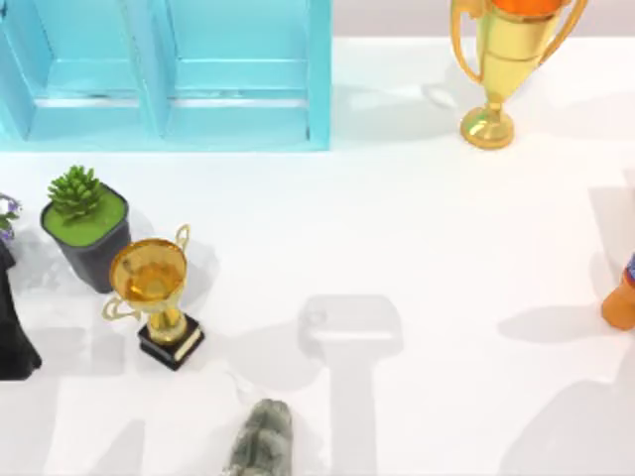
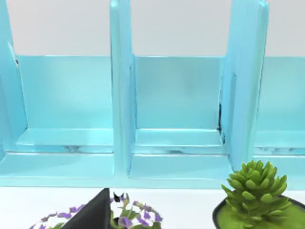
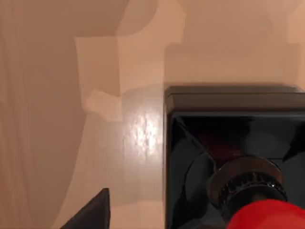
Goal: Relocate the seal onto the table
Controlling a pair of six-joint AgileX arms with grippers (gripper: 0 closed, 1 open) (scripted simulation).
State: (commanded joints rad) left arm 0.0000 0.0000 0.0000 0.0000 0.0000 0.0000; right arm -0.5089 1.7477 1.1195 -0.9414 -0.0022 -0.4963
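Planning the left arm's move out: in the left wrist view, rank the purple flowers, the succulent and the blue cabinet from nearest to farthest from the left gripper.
1. Purple flowers, right beside the left gripper.
2. Succulent, farther aside in its dark pot.
3. Blue cabinet, behind both plants.

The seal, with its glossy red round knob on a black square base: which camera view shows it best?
The right wrist view: the seal sits close up, its black square base, ribbed neck and part of the red knob clear. I cannot make it out in the top view or left wrist view, which looks at the light-blue cabinet.
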